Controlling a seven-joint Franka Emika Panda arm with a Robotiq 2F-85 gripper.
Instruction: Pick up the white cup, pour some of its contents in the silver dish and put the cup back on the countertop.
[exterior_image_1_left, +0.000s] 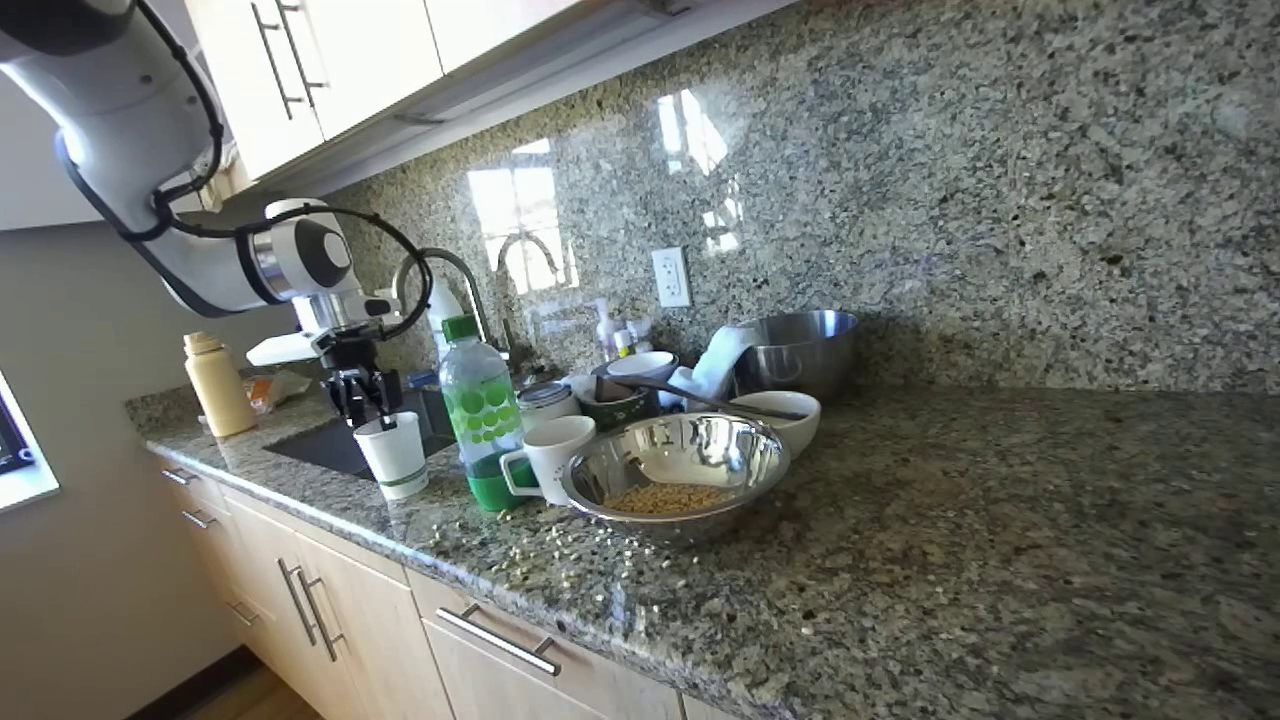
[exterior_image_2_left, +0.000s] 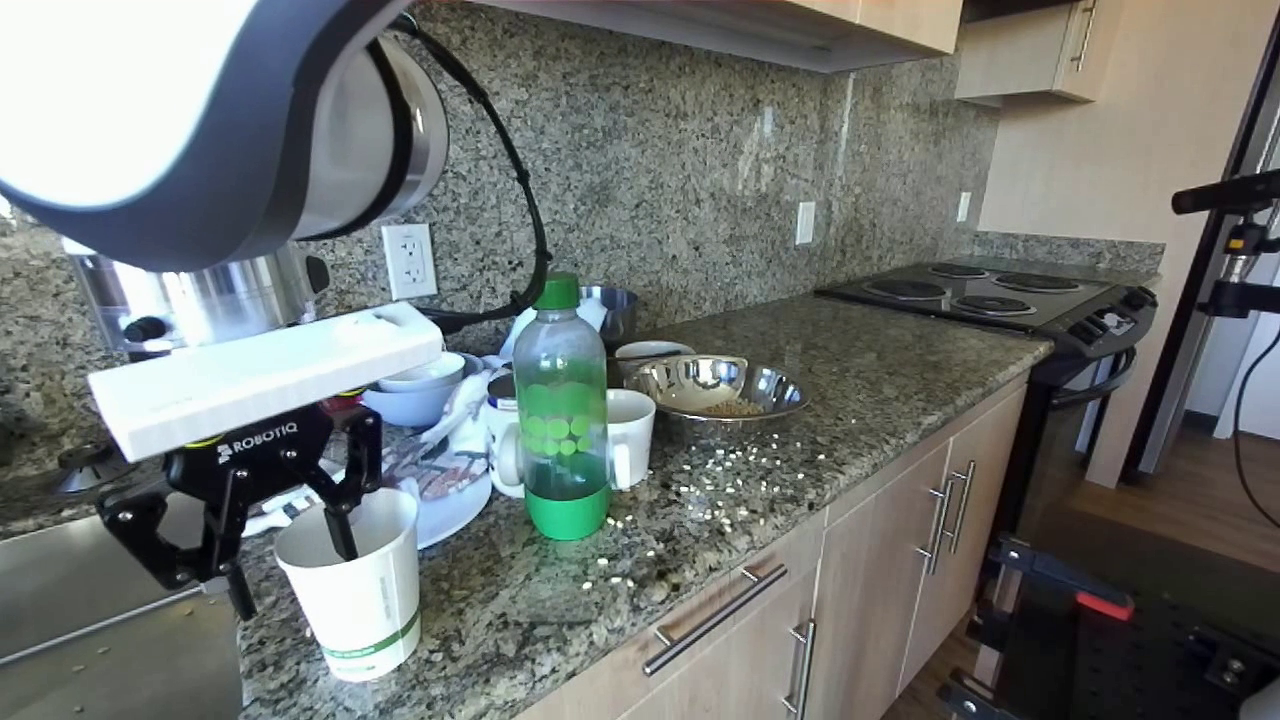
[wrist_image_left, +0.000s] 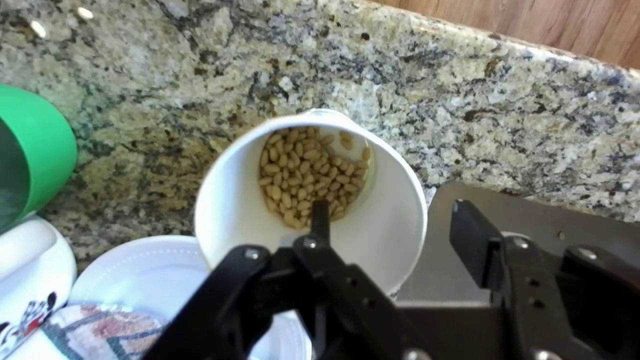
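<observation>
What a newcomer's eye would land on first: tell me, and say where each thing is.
Probably the black jaws, open astride the wall of the white cup beside the sink, one inside the cup and one outside. Next, the shiny silver dish farther along the countertop, holding a heap of tan grains, with pale grains strewn in front of it. Between cup and dish, the green-capped bottle stands tall.
</observation>
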